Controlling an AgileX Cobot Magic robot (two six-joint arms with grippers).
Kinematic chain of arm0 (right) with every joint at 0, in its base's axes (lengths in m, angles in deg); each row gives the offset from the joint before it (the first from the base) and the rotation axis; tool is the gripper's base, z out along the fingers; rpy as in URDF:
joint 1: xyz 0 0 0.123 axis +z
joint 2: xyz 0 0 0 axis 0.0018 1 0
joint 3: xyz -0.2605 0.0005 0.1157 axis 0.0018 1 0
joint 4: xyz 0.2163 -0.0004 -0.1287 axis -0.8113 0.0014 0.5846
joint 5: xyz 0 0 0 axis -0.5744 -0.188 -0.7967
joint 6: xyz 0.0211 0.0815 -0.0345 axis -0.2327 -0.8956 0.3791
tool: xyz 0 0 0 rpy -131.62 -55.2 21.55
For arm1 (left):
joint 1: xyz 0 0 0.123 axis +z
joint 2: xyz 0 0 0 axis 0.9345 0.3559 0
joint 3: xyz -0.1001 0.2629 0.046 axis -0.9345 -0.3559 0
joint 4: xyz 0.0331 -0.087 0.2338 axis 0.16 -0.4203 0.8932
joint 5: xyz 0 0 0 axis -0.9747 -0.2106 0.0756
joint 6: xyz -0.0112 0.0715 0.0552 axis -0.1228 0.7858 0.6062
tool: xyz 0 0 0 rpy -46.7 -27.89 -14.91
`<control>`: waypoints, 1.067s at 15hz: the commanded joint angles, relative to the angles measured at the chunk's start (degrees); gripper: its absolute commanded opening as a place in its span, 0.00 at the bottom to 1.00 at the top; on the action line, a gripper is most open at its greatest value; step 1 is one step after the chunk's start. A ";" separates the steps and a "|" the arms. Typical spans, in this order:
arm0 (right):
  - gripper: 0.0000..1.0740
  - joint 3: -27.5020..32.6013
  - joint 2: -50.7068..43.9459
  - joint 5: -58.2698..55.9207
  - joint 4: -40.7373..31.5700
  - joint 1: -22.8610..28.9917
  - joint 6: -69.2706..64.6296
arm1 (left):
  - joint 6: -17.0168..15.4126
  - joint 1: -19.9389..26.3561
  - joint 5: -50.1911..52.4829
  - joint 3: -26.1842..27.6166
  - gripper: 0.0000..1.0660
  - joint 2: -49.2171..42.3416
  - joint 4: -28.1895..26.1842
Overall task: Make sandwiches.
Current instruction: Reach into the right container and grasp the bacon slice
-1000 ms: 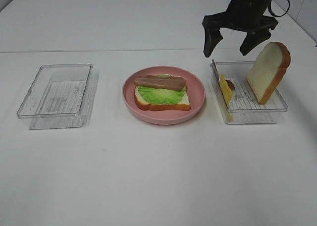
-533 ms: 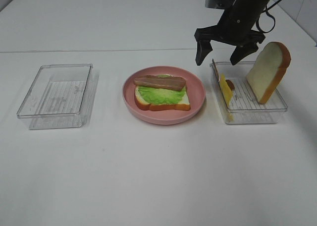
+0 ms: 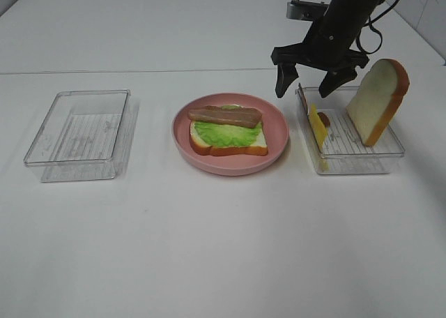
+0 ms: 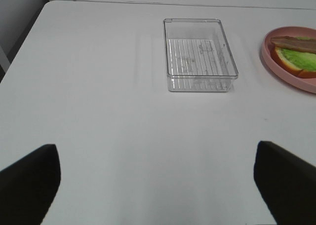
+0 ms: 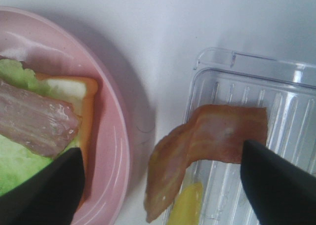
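A partial sandwich lies on the pink plate (image 3: 276, 132): a bread slice (image 3: 255, 145) with orange-brown crust, a lettuce leaf (image 3: 223, 132) and a brown bacon strip (image 3: 224, 116) on top. My right gripper (image 3: 302, 93) is open and empty, hovering over the left end of the right clear container (image 3: 362, 162). That container holds a leaning bread slice (image 3: 376, 102), a yellow cheese slice (image 3: 317, 127) and a bacon strip (image 3: 303, 98). In the right wrist view the bacon (image 5: 217, 136) and cheese (image 5: 185, 210) lie between the open fingers (image 5: 44, 195). My left gripper (image 4: 158, 185) is open and empty above bare table.
An empty clear container (image 3: 78, 133) stands left of the plate; it also shows in the left wrist view (image 4: 200, 59). The plate's edge (image 4: 276, 62) shows there too. The white table has a seam along the back.
My right gripper has moved left and slightly down, from above the container's middle to over its left end by the bacon. Nothing else has moved.
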 commanded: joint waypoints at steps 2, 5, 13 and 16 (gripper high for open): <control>0.67 -0.06 0.80 -0.46 0.63 -0.23 0.00 | -0.17 0.17 0.63 -0.11 0.94 -1.26 -0.29; 0.58 -0.06 0.97 -0.69 1.09 -0.23 0.00 | -0.17 0.17 0.63 -0.11 0.94 -1.26 -0.29; 0.28 -0.06 0.97 0.80 1.78 -0.23 0.06 | -0.17 0.17 0.63 -0.11 0.94 -1.26 -0.29; 0.28 -0.06 0.97 0.80 1.78 -0.23 0.11 | -0.17 0.17 0.63 -0.11 0.94 -1.26 -0.29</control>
